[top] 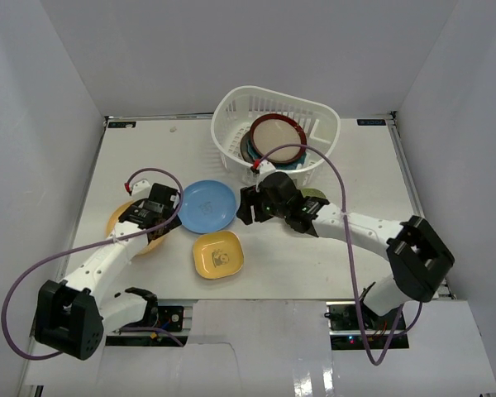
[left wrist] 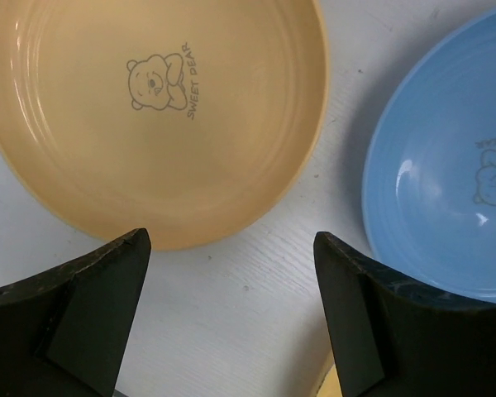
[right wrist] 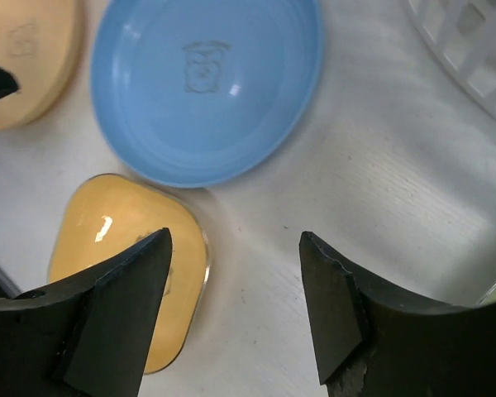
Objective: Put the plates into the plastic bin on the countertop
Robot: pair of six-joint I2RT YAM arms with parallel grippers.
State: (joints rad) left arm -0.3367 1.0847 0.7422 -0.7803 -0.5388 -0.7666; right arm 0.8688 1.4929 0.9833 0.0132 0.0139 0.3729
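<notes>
The white plastic bin (top: 231, 132) stands at the back of the countertop (top: 347, 178) and holds several stacked plates, a maroon-rimmed beige one (top: 274, 136) on top. A light blue plate (top: 207, 205), a yellow square plate (top: 217, 254) and an orange-yellow plate (top: 120, 220) lie on the countertop. My left gripper (left wrist: 231, 273) is open and empty, between the orange-yellow plate (left wrist: 149, 116) and the light blue plate (left wrist: 446, 190). My right gripper (right wrist: 236, 281) is open and empty, just right of the light blue plate (right wrist: 207, 83). A green plate (top: 317, 195) peeks from under the right arm.
White walls enclose the table on three sides. The bin's slotted wall (right wrist: 471, 50) shows at the top right of the right wrist view. Purple cables (top: 339, 190) loop from both arms over the table.
</notes>
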